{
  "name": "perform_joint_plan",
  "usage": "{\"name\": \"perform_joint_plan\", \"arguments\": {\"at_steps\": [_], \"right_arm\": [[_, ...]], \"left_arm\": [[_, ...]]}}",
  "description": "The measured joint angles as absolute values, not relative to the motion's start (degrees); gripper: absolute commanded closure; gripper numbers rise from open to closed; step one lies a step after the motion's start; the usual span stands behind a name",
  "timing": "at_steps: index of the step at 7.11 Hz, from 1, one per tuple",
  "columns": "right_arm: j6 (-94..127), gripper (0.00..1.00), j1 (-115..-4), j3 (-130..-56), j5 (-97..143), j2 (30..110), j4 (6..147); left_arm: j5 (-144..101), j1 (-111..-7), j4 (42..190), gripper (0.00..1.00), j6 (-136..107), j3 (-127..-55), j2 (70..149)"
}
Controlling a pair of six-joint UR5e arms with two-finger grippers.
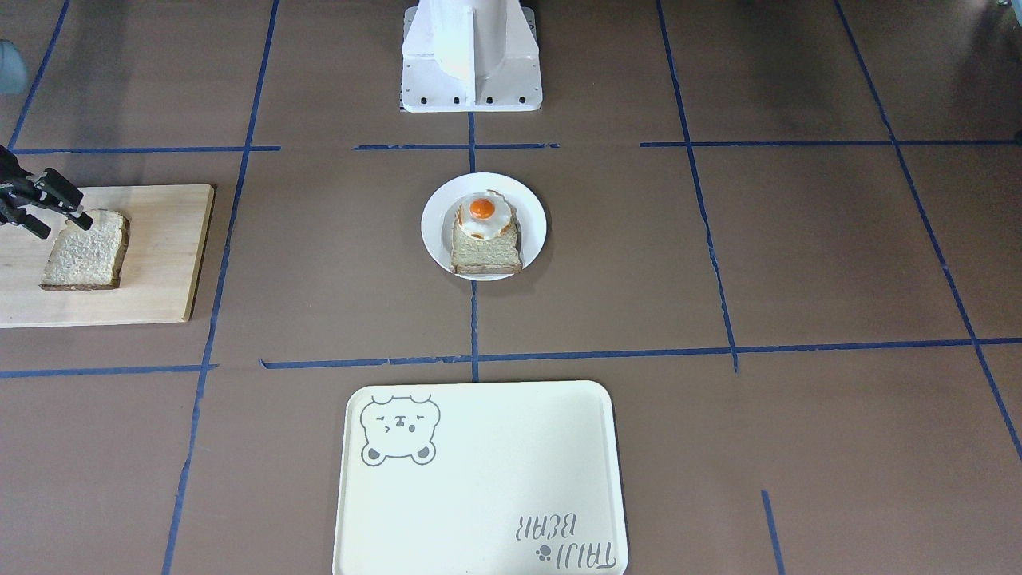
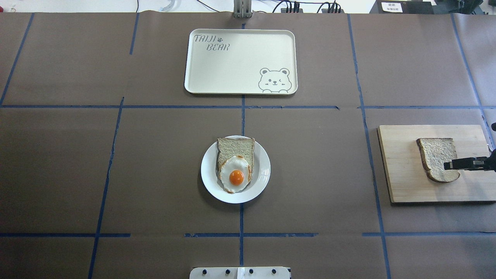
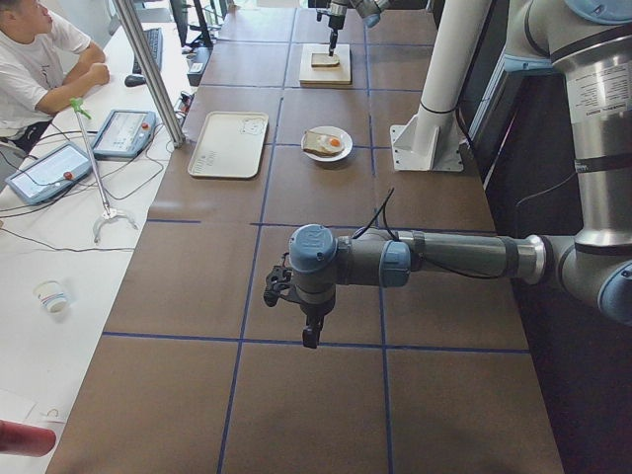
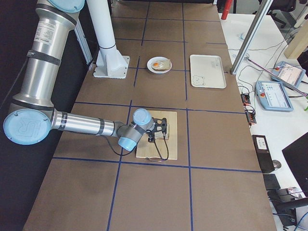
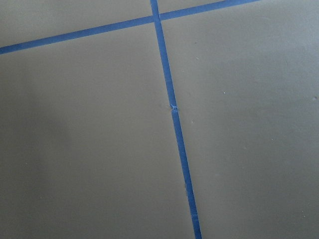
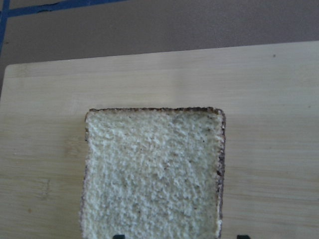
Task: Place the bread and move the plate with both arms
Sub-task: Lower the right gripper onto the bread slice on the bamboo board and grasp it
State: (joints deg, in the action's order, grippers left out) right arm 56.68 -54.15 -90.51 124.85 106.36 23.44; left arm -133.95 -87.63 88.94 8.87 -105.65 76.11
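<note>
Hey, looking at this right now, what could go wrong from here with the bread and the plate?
1. The bread lies flat on the wooden board, and the open right gripper sits off-centre over it in the wrist view, so one finger may dent the crumb rather than catch the crust.
2. The fried egg overhangs the square slice on the plate; the bread could land tilted or nudge it off.

The left arm (image 3: 464, 257) is a silver-grey tube with light blue round caps, and a thin black cable loops off it. The right arm (image 4: 77, 123), at the left of its side view, looks the same, with small writing up high. Both end in black jaws. The white base (image 1: 471, 80) has dark screws.
</note>
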Motion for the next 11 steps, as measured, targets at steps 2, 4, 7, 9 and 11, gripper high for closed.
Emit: {"name": "perform_joint_plan", "arguments": {"at_steps": [2, 4, 7, 9, 11], "right_arm": [[56.69, 0.42, -53.85, -90.40, 124.66, 106.13, 23.69], [56.69, 0.65, -53.75, -90.08, 124.63, 106.09, 23.73], [56.34, 1.00, -53.71, -89.97, 124.33, 106.10, 23.68], [56.04, 1.00, -53.71, -90.05, 124.21, 106.16, 23.65], [55.99, 1.00, -53.80, -90.56, 124.55, 106.17, 23.64]], "left_arm": [[-133.95, -87.63, 88.94, 0.00, 8.88, -105.62, 76.11], [-133.95, -87.63, 88.94, 0.00, 8.88, -105.57, 76.11], [-133.94, -87.63, 88.95, 0.00, 8.88, -105.56, 76.11], [-133.95, -87.63, 88.95, 0.00, 8.88, -105.56, 76.11], [-133.95, -87.63, 88.95, 0.00, 8.88, -105.56, 76.11]]}}
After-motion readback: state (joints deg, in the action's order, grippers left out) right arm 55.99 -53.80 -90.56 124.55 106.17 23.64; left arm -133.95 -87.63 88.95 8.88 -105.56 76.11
